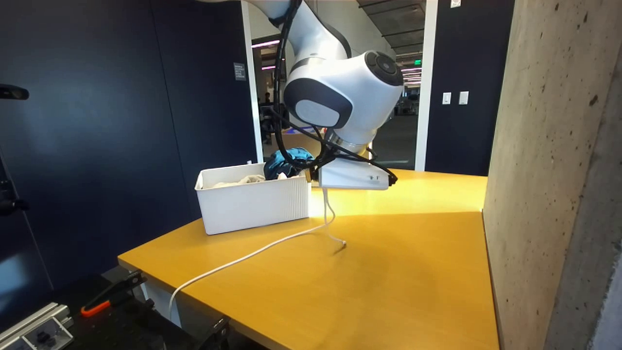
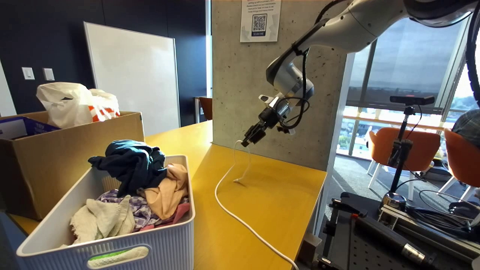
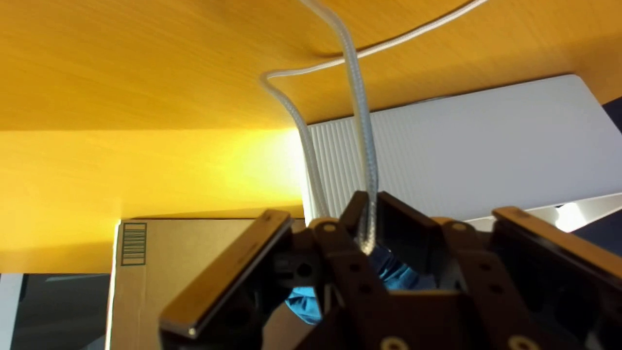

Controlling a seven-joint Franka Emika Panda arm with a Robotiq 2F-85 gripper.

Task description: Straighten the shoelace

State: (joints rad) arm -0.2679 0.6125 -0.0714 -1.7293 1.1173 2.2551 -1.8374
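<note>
The pincer (image 3: pixel 371 206) grasps the shoelace (image 3: pixel 358 90) above the counter (image 1: pixel 418 272), short end hanging below, long run trailing away over the edge beside the black platform (image 2: pixel 348 247).

The shoelace (image 3: pixel 360 97), a white braided cord, is clamped between the fingers (image 3: pixel 403 218). Two strands hang below them: the short one ends in a tip; the long one curves away.

White shoelace (image 1: pixel 263 250) across the yellow table (image 1: pixel 413 272), over its edge
</note>
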